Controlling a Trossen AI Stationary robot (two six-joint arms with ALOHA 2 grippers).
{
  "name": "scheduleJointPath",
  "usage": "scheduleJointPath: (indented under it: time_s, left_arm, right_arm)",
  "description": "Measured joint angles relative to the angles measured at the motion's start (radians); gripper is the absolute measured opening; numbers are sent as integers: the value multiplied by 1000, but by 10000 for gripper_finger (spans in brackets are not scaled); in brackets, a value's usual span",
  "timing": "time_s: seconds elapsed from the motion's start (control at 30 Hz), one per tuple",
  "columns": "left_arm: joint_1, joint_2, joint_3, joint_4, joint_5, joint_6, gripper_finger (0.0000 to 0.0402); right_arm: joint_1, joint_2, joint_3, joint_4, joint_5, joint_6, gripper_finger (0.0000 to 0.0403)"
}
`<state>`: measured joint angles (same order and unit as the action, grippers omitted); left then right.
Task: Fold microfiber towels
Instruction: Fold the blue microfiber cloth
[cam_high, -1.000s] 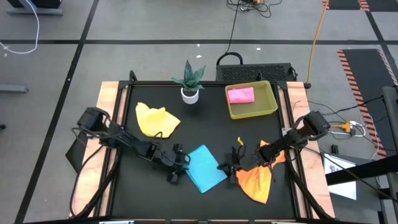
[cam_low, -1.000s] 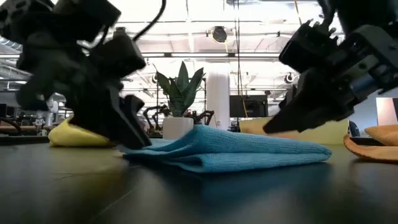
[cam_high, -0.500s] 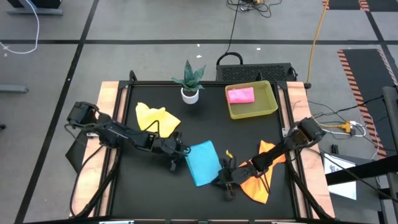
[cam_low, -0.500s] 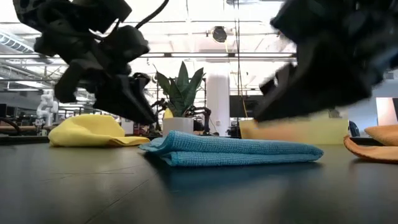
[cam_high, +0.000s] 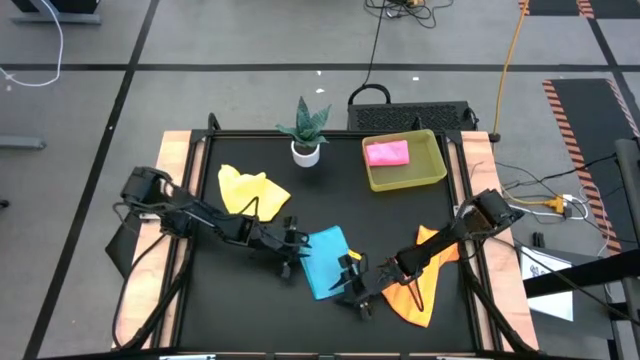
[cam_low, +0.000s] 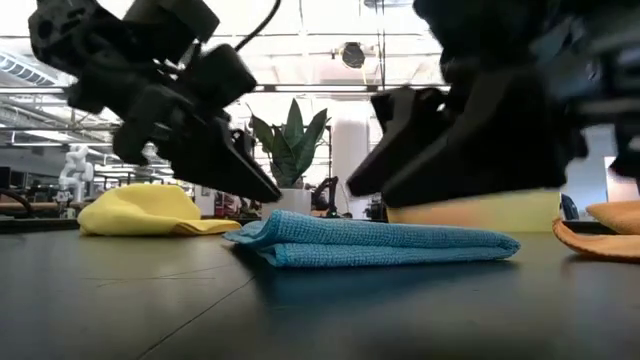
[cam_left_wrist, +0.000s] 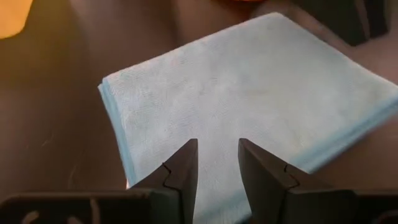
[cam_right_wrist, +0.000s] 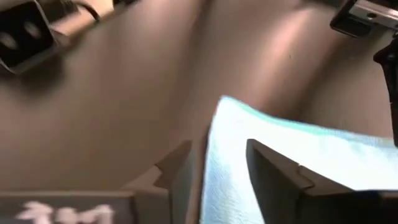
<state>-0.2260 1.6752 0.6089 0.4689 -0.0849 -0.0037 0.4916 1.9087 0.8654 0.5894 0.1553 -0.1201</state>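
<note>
1. The folded light blue microfiber towel lay flat on the black bench, its long axis running from the far edge toward the near edge with a slight slant.
2. The left gripper was set at the towel's left edge, jaws slightly spread and empty, pointing across the cloth.
3. The right gripper was poised at the near right corner, jaws likewise parted, nothing pinched.
4. Both were judged about equally near; the orange cloth lay just beyond, under the right arm.
</note>
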Motion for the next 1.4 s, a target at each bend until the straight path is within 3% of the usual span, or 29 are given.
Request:
scheduleJointPath:
  time_s: [0.13,0.27,0.43,0.67,0.9,1.27,1.4]
  left_arm:
    - [18,42,1,26,-2,-14,117]
    - [37,65,-1,18,-2,-37,117]
    - [48,82,0,34,-2,-50,117]
    - [38,34,2,-56,-8,-71,117]
    - [34,45,3,-90,-27,-77,117]
    - [-27,192,4,177,-24,-65,117]
    - [-49,195,4,190,-25,-62,117]
  right_arm:
    - [-16,40,0,10,2,-56,166]
    - [-25,74,16,12,4,-102,159]
    - [-39,84,24,-4,2,-103,117]
    - [-36,79,23,-17,9,-71,14]
    - [-6,18,55,-35,-4,36,17]
    - [-50,-52,124,-155,-220,232,7]
    - [-81,-69,124,-152,-294,270,8]
